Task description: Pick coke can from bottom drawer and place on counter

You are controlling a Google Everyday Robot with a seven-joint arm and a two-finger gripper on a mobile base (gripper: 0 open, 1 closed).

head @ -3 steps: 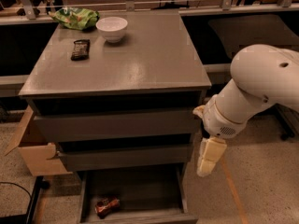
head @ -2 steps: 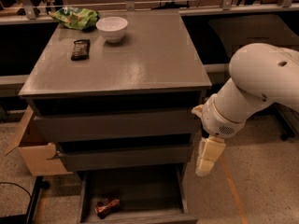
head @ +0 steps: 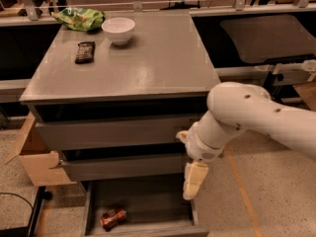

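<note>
The coke can [head: 113, 217] lies on its side on the dark floor of the open bottom drawer [head: 148, 201], near its front left. The grey counter [head: 148, 58] tops the cabinet above. My gripper [head: 194, 181] hangs from the white arm at the drawer's right wall, above and to the right of the can, apart from it. It holds nothing that I can see.
On the counter's far left stand a white bowl [head: 118, 30], a green chip bag [head: 79, 19] and a dark snack bar [head: 84, 52]. Two wider grey drawers [head: 113, 132] sit above the bottom one. An open cardboard box [head: 34, 157] stands on the floor at left.
My arm and gripper have shifted left and down towards the open bottom drawer. The can has not moved.
</note>
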